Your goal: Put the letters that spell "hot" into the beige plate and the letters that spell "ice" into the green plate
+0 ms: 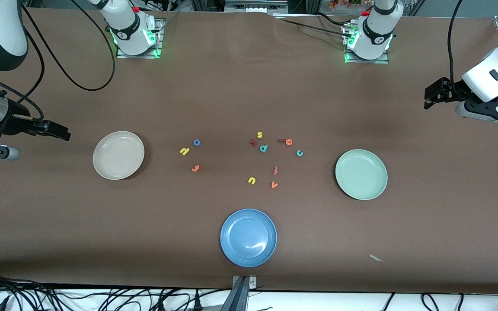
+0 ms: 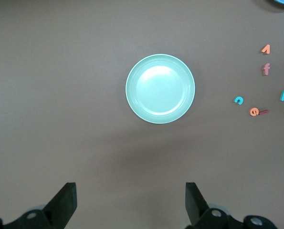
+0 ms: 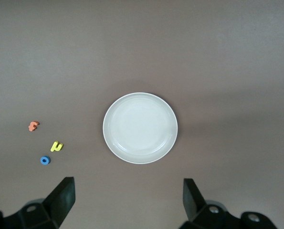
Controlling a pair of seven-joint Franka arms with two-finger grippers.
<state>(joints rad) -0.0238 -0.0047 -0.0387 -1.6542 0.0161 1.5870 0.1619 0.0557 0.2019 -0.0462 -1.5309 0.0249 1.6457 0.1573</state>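
- Bench (image 1: 249,86): flat, matte brown, one broad surface under everything.
- Plates, three, all round, shallow and smooth. The beige plate (image 1: 118,155) lies toward the right arm's end, bare. The green plate (image 1: 361,174) lies toward the left arm's end, bare. A blue plate (image 1: 248,237) lies nearest the front camera and shows whole in that view only.
- Grippers, two, black. The left gripper (image 2: 131,202) hangs past the green plate at its end of the bench, fingers spread wide, nothing between them. The right gripper (image 3: 129,200) hangs past the beige plate, fingers likewise wide and bare.
- Letters, twelve, small foam pieces flat on the bench between the beige and green plates.
- "hot": yellow h (image 1: 184,151), blue ring o (image 1: 196,142), orange t (image 1: 195,168), a loose trio nearer the beige plate; the right wrist view shows only these three.
- "ice": dark red bar i (image 1: 281,140) touching orange e (image 1: 289,142), teal c (image 1: 299,153) just beside them, toward the green plate.
- Others: yellow s (image 1: 260,135), dark red kinked letter (image 1: 253,142), teal p (image 1: 263,148), redder t (image 1: 275,170), yellow u (image 1: 251,180), orange v (image 1: 274,185).
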